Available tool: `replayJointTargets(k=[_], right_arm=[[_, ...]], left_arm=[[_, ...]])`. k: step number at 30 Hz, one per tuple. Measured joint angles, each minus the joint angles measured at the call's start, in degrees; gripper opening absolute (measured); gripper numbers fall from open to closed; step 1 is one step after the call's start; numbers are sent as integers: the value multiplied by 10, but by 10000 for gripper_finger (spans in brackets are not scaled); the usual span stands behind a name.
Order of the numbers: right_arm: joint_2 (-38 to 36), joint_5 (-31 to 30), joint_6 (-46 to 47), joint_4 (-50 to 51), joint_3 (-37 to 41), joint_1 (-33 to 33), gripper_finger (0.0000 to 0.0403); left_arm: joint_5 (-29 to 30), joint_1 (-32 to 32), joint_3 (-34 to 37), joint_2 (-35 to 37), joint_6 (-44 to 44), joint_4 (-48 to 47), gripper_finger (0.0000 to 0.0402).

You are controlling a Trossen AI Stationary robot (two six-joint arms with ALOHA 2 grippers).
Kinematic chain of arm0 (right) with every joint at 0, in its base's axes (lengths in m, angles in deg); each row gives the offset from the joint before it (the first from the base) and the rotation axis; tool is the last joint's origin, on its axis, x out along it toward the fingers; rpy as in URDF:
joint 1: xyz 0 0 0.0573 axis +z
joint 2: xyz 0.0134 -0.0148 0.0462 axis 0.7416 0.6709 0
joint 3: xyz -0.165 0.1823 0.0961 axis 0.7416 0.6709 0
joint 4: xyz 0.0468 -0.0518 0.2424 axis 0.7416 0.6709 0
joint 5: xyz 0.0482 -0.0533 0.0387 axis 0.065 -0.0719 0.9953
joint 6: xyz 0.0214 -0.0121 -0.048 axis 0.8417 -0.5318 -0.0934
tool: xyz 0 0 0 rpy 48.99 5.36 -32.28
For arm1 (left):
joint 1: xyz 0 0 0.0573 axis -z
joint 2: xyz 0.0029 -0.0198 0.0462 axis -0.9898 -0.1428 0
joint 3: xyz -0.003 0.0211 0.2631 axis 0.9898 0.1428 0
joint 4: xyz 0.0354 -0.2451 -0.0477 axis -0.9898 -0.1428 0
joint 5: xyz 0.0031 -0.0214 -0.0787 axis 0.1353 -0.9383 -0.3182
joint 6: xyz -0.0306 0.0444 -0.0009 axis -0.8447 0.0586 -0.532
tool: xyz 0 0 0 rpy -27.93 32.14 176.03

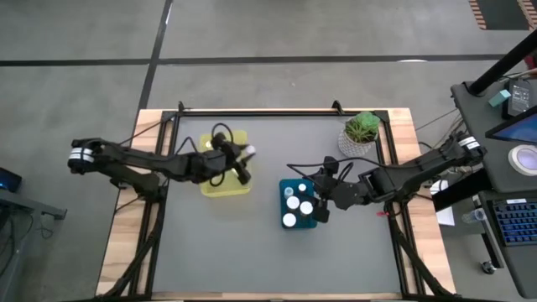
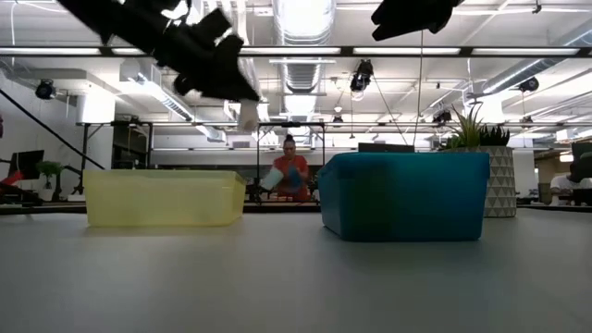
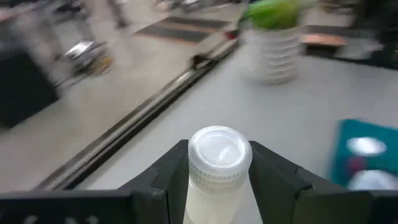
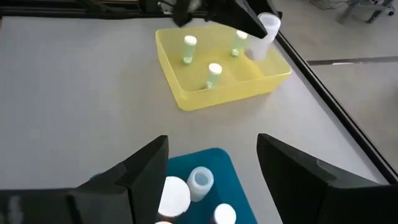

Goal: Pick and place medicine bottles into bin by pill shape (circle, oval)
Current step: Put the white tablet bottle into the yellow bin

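My left gripper (image 3: 219, 163) is shut on a white medicine bottle (image 1: 248, 152) with a white cap, held in the air at the right edge of the yellow bin (image 1: 225, 165). Three bottles (image 4: 214, 74) stand in that bin. My right gripper (image 4: 211, 152) stands open, with nothing between its fingers, over the right side of the blue bin (image 1: 285, 183), which holds several white-capped bottles (image 1: 294, 203). In the low view the held bottle (image 2: 248, 116) hangs above and between the two bins. My left gripper pinches the bottle's white body just below the white cap (image 3: 217, 186) between its two fingers. The fingers come from the table's left, slanting a little downward. The capped end (image 3: 219, 149) sticks out past the fingertips. The bottle is lifted clear of bin and table.
A potted green plant (image 1: 362, 130) stands at the table's far right. Bare grey table (image 1: 210, 243) lies in front of both bins. A person (image 2: 289, 171) shows in the room beyond the far edge.
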Motion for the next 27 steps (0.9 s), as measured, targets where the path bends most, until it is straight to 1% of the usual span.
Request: replayJointTargets(k=[2,6,11,16,21,27], right_arm=[[0,-3,-1,-11,5,0,237],[-1,-5,-9,-29,15,0,234],[0,-15,-11,-30,21,-1,233],[0,-15,-11,-30,21,-2,233],[0,-15,-11,-31,23,-2,233],[0,-15,-11,-33,24,-2,233]], left_arm=[[27,-15,27,16,-33,-2,127],[59,-40,79,44,-93,2,128],[111,-64,129,55,-165,4,129],[111,-84,144,40,-215,4,129],[106,-87,144,3,-257,24,129],[105,-98,144,-50,-259,74,129]])
